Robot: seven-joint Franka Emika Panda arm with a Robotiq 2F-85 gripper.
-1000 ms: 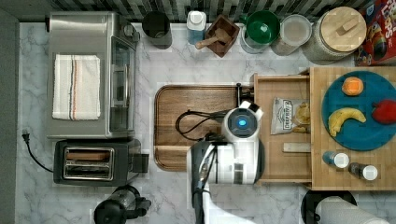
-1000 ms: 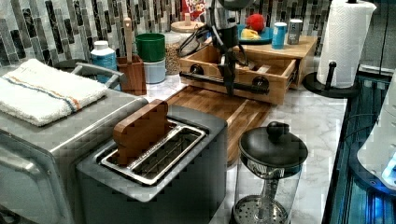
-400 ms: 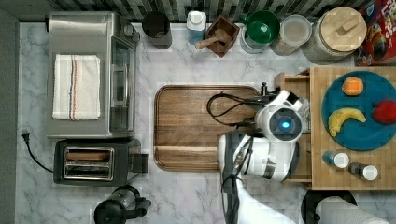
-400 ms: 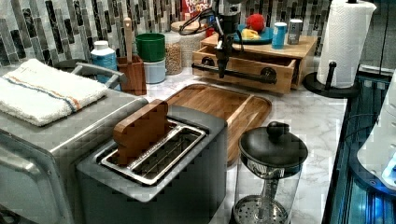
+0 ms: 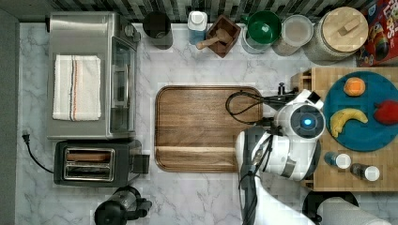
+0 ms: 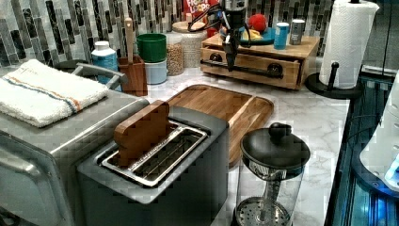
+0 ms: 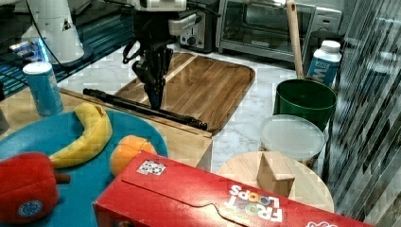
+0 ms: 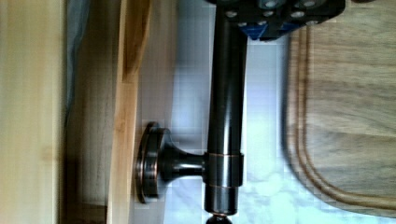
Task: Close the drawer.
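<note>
I keep the gripper (image 7: 155,101) at the dark bronze bar handle (image 8: 226,116), whether clamped I cannot tell. The pale-wood drawer (image 6: 249,63) sits nearly shut under the blue plate (image 5: 363,136); push straight, squarely.

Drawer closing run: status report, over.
Hand down at the dark bar handle. Drawer almost shut, thin gap left. Cutting board clear of its path.
</note>
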